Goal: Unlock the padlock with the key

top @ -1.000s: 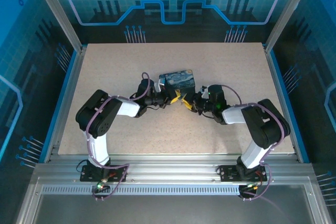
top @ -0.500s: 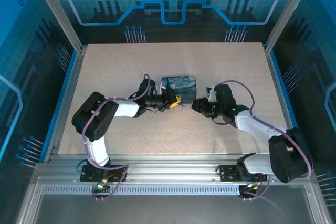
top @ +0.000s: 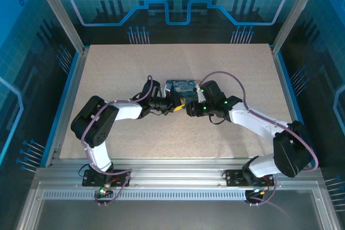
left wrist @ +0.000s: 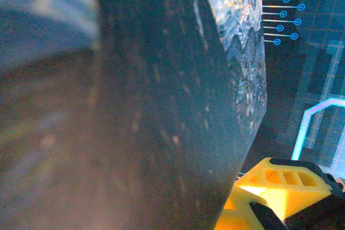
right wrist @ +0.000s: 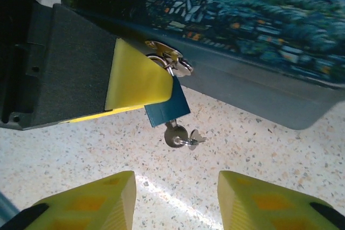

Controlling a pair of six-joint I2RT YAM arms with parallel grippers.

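Two yellow fingers of the right gripper stand well apart in its own wrist view, with nothing but speckled table between them. That one is open and holding nothing.

Straight ahead of the gap, near but not touching, sits the key. It is a small silvery thing pushed into the bottom of the padlock, and a ring with what looks like a second key hangs just beside it, low over the tabletop. The padlock has a blue-green body and hangs tilted. Its silver shackle runs up through a brassy hasp on the front of the box, the dark blue one with the swirling night-sky print.

Coming in from the other side, the left gripper is closed. One yellow finger lies over the upper half of the padlock, so only the lower corner and the key poke out beneath it. It looks clamped on the lock body, though the finger behind is hidden.

From above, both arms reach in to meet at the near face of the box, around the middle of the table. The left gripper comes from the left and the right gripper from the right, tips near each other.

In the left wrist view the box's side is a dark blur up close, with the print showing along its right edge. A yellow finger sits at the lower right, and I can't tell whose it is.
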